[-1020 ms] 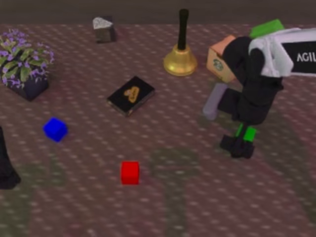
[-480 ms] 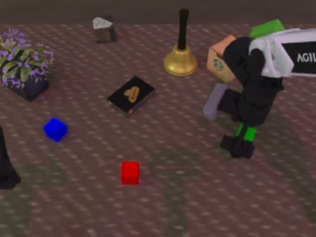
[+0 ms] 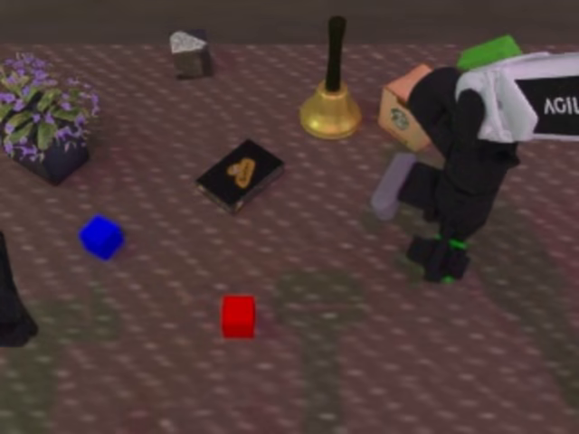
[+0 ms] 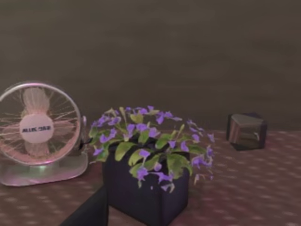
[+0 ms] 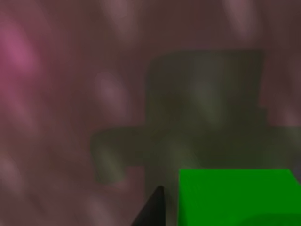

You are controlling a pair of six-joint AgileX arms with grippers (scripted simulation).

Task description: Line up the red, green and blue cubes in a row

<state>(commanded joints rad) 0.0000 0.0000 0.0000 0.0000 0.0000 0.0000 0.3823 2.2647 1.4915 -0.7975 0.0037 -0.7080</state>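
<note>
The red cube point(image 3: 238, 316) lies near the front middle of the table. The blue cube point(image 3: 101, 237) sits at the left. My right gripper point(image 3: 442, 260) is down over the green cube point(image 3: 458, 243), which shows only as green slivers beside the black fingers. In the right wrist view the green cube point(image 5: 240, 197) fills the lower corner, and one dark fingertip point(image 5: 156, 205) stands beside it with a narrow gap; the gripper is open around it. My left gripper point(image 3: 11, 316) is parked at the table's left edge.
A gold bell point(image 3: 331, 108), a black book point(image 3: 240, 174), and a peach cube point(image 3: 403, 113) with a green wedge point(image 3: 488, 51) behind it lie near the right arm. A potted purple plant point(image 3: 45, 122), a grey block point(image 3: 192, 54) and a fan point(image 4: 37, 132) stand at the back left.
My right gripper has dropped down over the green cube, which was plainly visible above the fingers before and is now almost covered. The other cubes and the left arm have not moved.
</note>
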